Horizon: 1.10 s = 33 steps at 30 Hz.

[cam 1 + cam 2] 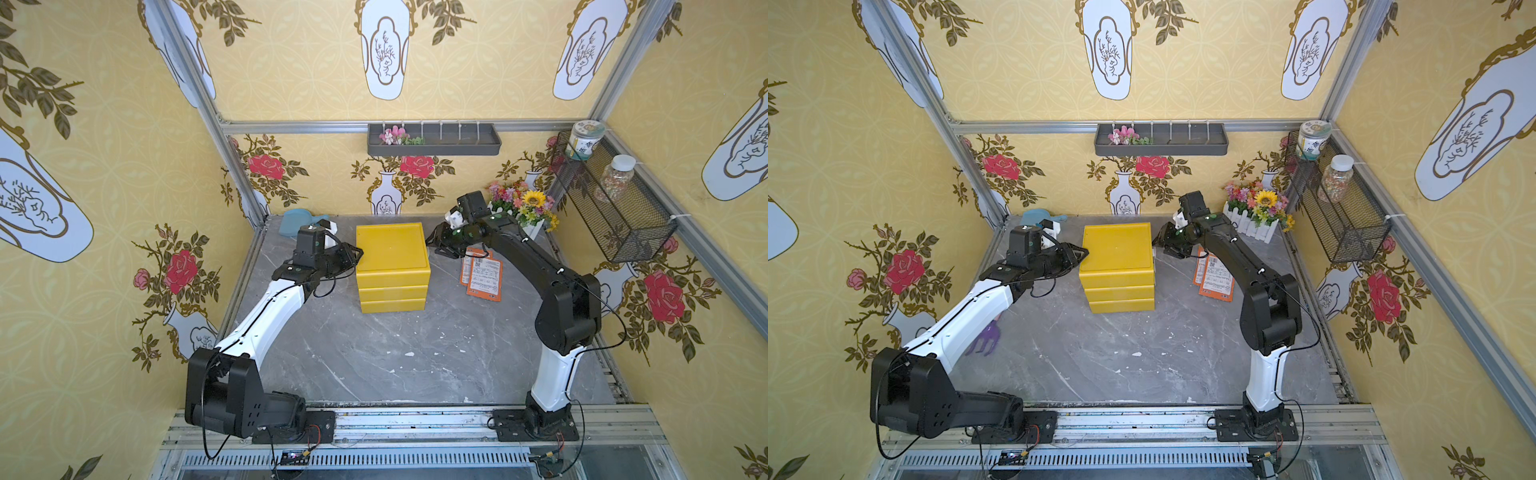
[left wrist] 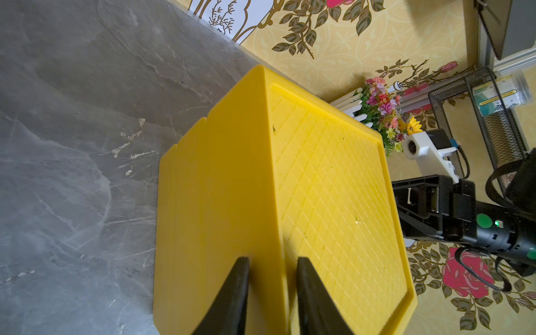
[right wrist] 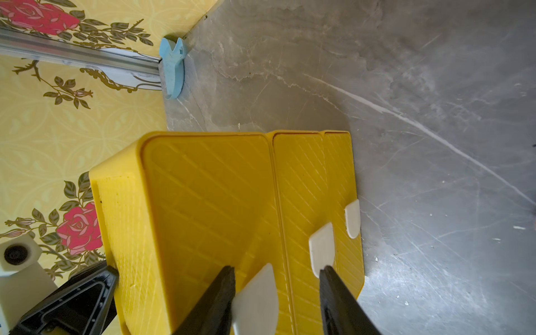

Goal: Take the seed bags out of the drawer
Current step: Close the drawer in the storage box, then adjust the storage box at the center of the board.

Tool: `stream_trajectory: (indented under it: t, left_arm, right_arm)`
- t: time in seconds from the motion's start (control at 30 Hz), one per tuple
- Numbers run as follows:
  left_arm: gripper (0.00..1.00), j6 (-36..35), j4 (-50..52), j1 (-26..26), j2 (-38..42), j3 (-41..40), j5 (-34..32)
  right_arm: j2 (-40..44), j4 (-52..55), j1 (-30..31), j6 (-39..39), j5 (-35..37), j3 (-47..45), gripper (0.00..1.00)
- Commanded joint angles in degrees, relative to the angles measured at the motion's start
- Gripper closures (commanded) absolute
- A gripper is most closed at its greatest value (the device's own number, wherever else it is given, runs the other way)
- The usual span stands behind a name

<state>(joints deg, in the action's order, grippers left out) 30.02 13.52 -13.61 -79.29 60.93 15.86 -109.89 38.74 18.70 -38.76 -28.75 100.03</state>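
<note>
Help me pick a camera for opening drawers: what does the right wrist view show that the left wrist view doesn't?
Only right wrist: three white drawer handles and the blue scoop. Only left wrist: flowers, wire basket, jar. Both: the yellow box, grey table and both hands, the right hand open around the top handle, the left hand at the box's top edge.

Three stacked yellow plastic drawers [image 1: 392, 289], three white tab handles [image 3: 321, 246]. At least two orange-bordered flat seed bags [image 1: 484, 279]; two clear white-lidded jars [image 1: 584, 141].
</note>
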Motion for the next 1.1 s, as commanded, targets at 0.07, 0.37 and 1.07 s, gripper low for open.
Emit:
stream_trajectory:
  t: [0.07, 0.37, 1.07]
  left_arm:
    - [0.68, -1.3, 10.1, -0.1, -0.8, -1.0, -0.3]
    - [0.68, -1.6, 10.5, -0.1, -1.1, -0.3, -0.5]
    - [0.65, -2.9, 12.2, -0.1, -8.0, 8.8, -0.8]
  right_arm:
    - [0.2, -2.7, 0.2, -0.4, -3.0, -1.1, 0.49]
    - [3.1, 1.2, -1.9, 3.0, 1.2, -1.7, 0.48]
    - [12.2, 2.7, 4.9, 7.1, 2.6, -11.9, 0.66]
